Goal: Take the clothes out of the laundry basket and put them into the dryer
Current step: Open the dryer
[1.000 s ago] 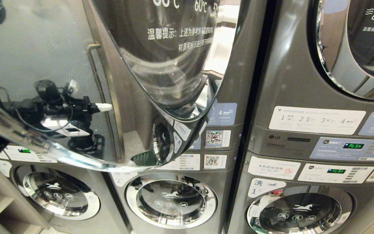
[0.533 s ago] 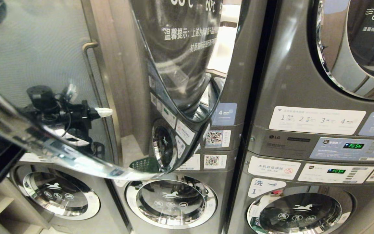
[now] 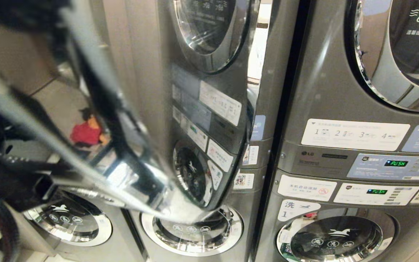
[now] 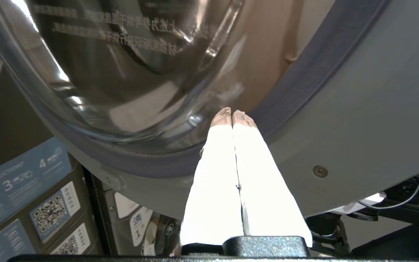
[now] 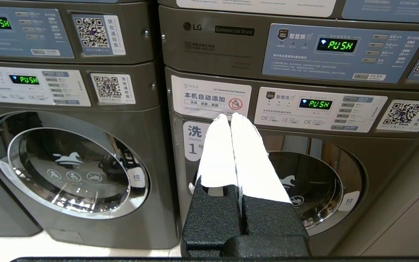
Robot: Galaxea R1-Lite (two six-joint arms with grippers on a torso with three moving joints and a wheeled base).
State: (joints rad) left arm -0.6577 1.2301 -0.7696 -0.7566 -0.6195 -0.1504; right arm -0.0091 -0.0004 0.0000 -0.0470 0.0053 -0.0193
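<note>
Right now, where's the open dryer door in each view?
Head view: the dryer door fills the left and centre, swung out, its glass mirroring the machines.
Left wrist view: the door's glass bowl fills the upper part, with the shut left gripper at its grey rim.
Right wrist view: not in it; only machine fronts behind the shut right gripper.
Shared landmark: the QR code stickers on the machines.

Glossy glass dryer door (image 3: 202, 109), chrome rim – matt grey metal washers (image 5: 86, 163).
</note>
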